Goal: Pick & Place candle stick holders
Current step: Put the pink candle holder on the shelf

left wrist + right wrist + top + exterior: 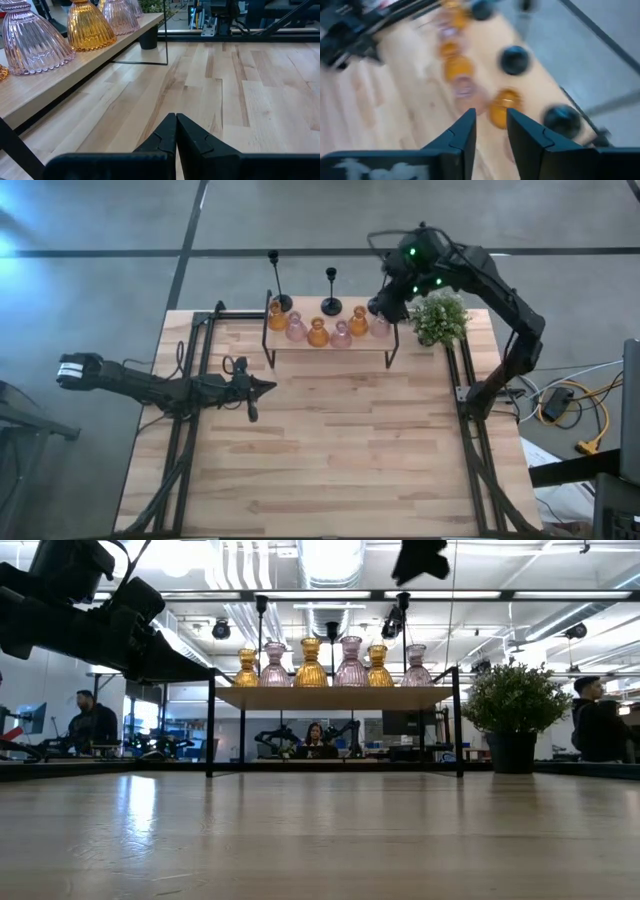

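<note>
Six small squat ribbed glass candle holders stand upright in a row on the wooden shelf (pixel 330 345): from the left in the low view, amber (pixel 247 669), pink (pixel 274 665), amber (pixel 311 664), pink (pixel 351 663), amber (pixel 378 667), pink (pixel 417 667), each close beside the next. Behind them at the shelf's far edge stand black metal holders with thin tall stems and round bases: one (pixel 279 302) at the left end, another (pixel 331 305) near the middle, a third at the right end, all upright.
</note>
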